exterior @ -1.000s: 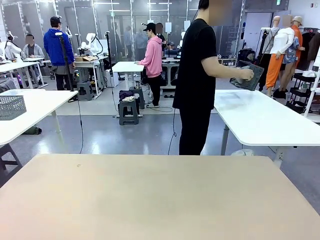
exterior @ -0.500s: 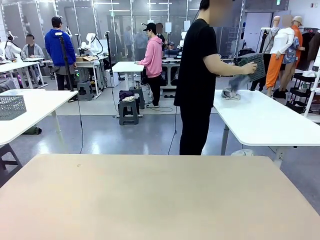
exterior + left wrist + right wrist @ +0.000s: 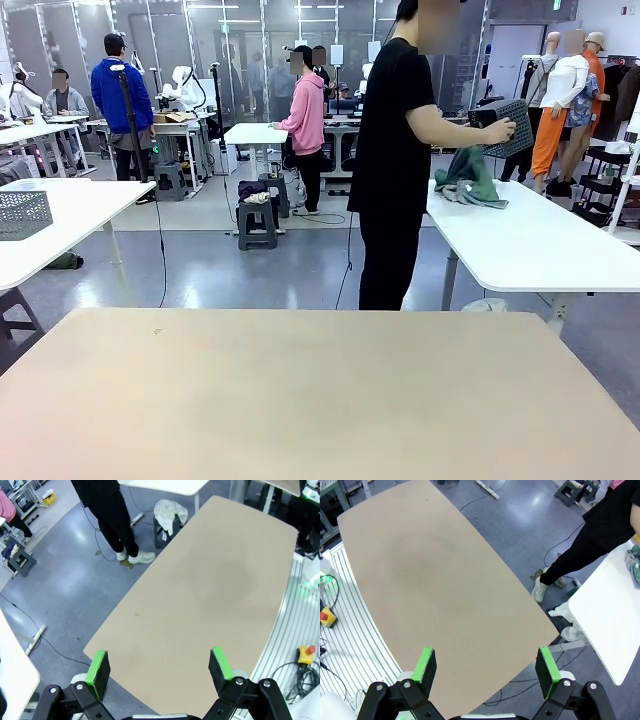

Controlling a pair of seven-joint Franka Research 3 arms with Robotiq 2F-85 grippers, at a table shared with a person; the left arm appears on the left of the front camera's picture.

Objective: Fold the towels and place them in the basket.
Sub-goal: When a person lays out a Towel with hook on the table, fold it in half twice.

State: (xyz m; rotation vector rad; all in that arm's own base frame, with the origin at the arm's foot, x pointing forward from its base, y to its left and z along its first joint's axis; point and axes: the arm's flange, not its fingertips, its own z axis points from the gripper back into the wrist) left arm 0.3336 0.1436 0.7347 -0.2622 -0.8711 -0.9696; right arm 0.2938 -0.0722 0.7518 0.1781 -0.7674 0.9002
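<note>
Front view: a person [image 3: 390, 150] holds the dark grey lattice-sided plastic basket [image 3: 503, 125] tilted just above crumpled mint-green terry towels [image 3: 468, 182] on a white tabletop [image 3: 530, 240], well beyond the left end effector [image 3: 159, 666] and right end effector [image 3: 486, 666]; both gape wide, empty, above a beige tabletop [image 3: 210, 580].
</note>
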